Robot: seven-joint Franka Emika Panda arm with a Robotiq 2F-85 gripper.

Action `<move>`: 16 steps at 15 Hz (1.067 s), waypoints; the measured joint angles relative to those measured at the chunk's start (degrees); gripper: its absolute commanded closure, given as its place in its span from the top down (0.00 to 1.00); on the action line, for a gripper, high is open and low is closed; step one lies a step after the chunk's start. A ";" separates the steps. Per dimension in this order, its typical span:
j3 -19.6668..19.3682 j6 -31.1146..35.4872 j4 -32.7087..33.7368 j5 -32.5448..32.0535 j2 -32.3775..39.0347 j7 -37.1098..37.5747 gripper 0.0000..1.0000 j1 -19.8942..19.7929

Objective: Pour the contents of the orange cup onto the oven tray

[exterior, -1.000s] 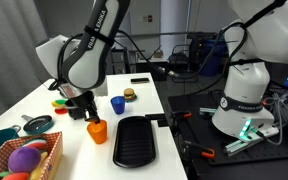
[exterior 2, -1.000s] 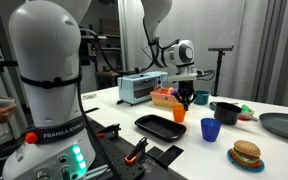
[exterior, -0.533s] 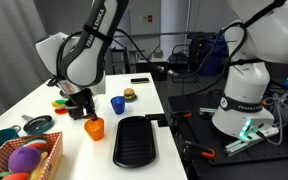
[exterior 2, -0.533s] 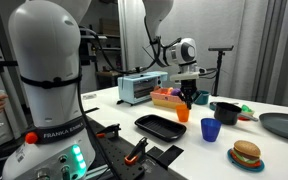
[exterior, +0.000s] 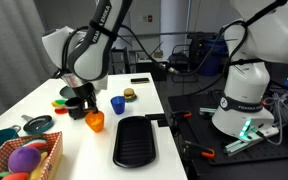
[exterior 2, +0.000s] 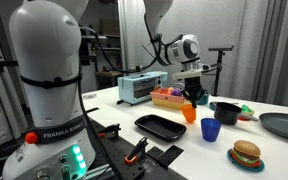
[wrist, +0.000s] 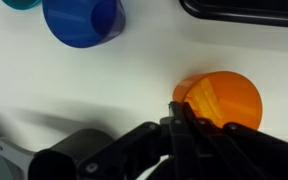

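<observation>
Orange plastic is now off the bench: the orange cup [exterior: 95, 121] hangs pinched by its rim in my end effector [exterior: 88, 107], where a moment ago it stood on the white bench [exterior: 44, 95]. In both exterior views the cup sits higher than before and tips slightly. The wrist view confirms the hold: the end effector's fingers [wrist: 184, 118] are drawn tight on the near wall of the cup [wrist: 220, 99], one inside and one outside the rim. I cannot make out any contents for certain; the cup's interior shows large in the wrist view, but only as lighter and darker orange.

I take this to mean the grasp and lift are done, and carry and pour remain. The oven tray [exterior: 134, 140] lies bare on the bench, just beside the cup on the robot-base side, with nothing on it yet.

Surroundings, as found:
- A blue cup [exterior: 117, 104] stands upright near the orange cup, apart from it; it shows again in the wrist view [wrist: 81, 20].
- A toy burger [exterior: 129, 94] sits further back on the bench.
- A basket of toy fruit and vegetables [exterior: 24, 158] occupies the near corner in an exterior view, well apart.
- A dark round pan [exterior 2: 224, 110] sits beyond the cups in an exterior view.

Obstruction: none that I can see lies between the orange cup and the tray. The blue cup is the nearest thing; I judge a sideways swing could brush it. The rim pinch is a thin hold, so tilting may let the cup slip.
</observation>
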 measured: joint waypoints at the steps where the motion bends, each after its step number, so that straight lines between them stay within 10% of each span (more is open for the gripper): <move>1: -0.36 0.00 -0.56 -0.01 -0.58 0.25 0.01 0.00; 16: -1.80 0.07 -12.65 -5.11 -10.27 6.90 0.01 0.06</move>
